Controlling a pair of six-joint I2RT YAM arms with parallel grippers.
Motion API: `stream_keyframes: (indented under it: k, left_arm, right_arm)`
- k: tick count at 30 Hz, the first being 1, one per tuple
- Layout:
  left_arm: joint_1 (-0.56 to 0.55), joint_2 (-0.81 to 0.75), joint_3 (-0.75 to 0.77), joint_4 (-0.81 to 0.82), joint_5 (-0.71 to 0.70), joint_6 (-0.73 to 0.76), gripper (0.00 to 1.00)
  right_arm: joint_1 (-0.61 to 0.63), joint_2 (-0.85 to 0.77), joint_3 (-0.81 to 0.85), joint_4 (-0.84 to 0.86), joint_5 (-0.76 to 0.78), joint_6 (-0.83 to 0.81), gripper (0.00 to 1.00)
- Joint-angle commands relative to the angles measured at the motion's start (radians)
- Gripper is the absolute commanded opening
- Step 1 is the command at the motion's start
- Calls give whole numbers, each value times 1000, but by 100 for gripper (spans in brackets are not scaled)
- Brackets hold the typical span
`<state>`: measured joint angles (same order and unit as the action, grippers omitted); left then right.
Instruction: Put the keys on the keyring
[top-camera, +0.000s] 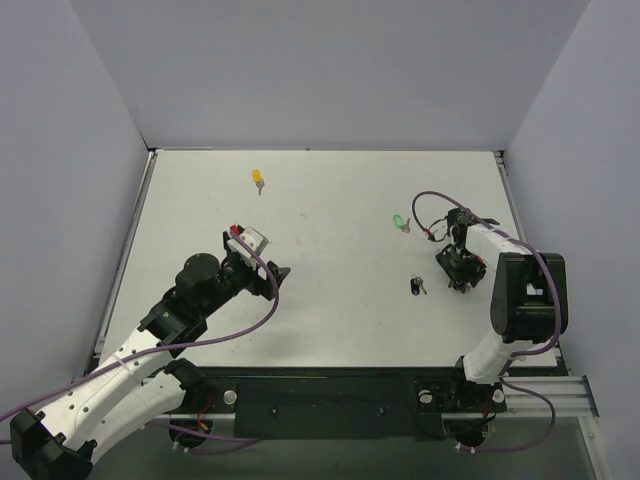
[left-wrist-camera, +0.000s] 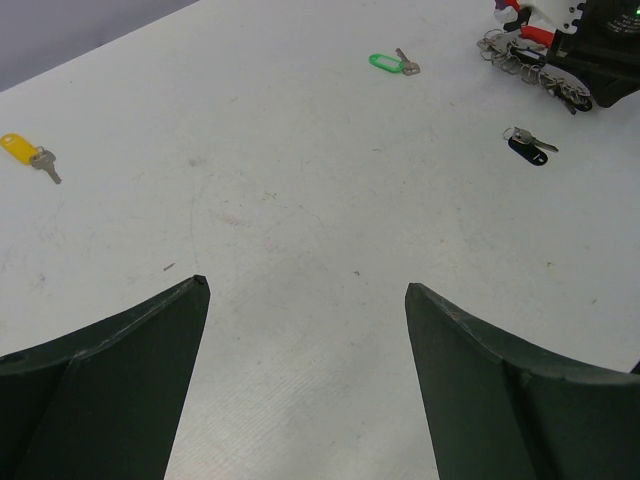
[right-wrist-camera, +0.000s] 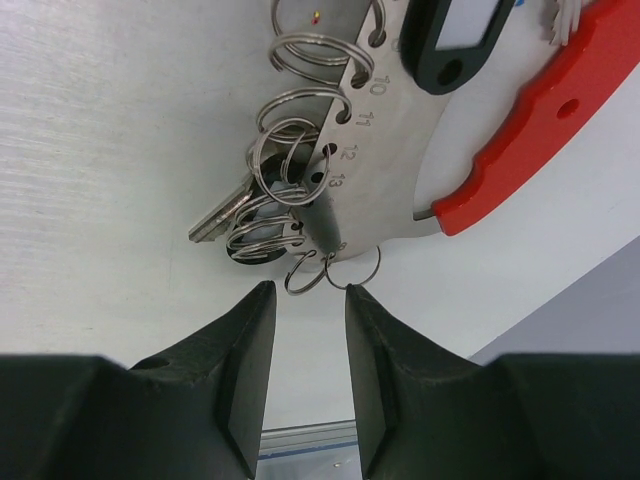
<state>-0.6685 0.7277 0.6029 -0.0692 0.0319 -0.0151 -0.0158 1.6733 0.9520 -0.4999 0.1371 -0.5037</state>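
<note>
The right gripper (right-wrist-camera: 307, 298), jaws slightly apart and gripping nothing, sits just short of the keyring (right-wrist-camera: 385, 160) at the right of the table (top-camera: 330, 200). The keyring is stamped 10, 11, 12, 13 and hung with split rings (right-wrist-camera: 300, 110), with a red handle (right-wrist-camera: 540, 130). Nearer lies the black key (top-camera: 416, 287). Left of the keyring is the green key (top-camera: 400, 221), blade rightward. Far-left is the yellow key (top-camera: 258, 180), lengthwise near-far. The left gripper (left-wrist-camera: 305, 290) gapes wide.

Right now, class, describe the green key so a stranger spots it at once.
On the right half of the white table, the green key lies flat, farther back than the black key. The yellow key lies well to the left; only this one's head is green.
</note>
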Motion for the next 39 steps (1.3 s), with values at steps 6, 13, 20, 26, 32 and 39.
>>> stream_keyframes:
  k: [6, 13, 20, 26, 32, 39]
  left_arm:
    - [-5, -11, 17, 35, 11, 7, 90]
    - [-5, -11, 17, 35, 11, 7, 90]
    - [-5, -13, 15, 35, 11, 7, 90]
    - [-5, -14, 17, 35, 11, 7, 90]
    - [-5, -17, 17, 35, 13, 7, 90]
    - [-5, -19, 15, 35, 11, 6, 90]
  right_arm:
    - [33, -26, -19, -12, 64, -16, 30]
    - [53, -23, -27, -2, 85, -21, 26]
    - [73, -12, -36, 12, 113, -27, 26]
    - [92, -3, -44, 21, 139, -33, 24]
    - [103, 8, -48, 27, 153, -38, 21]
    - [108, 9, -55, 29, 165, -42, 20]
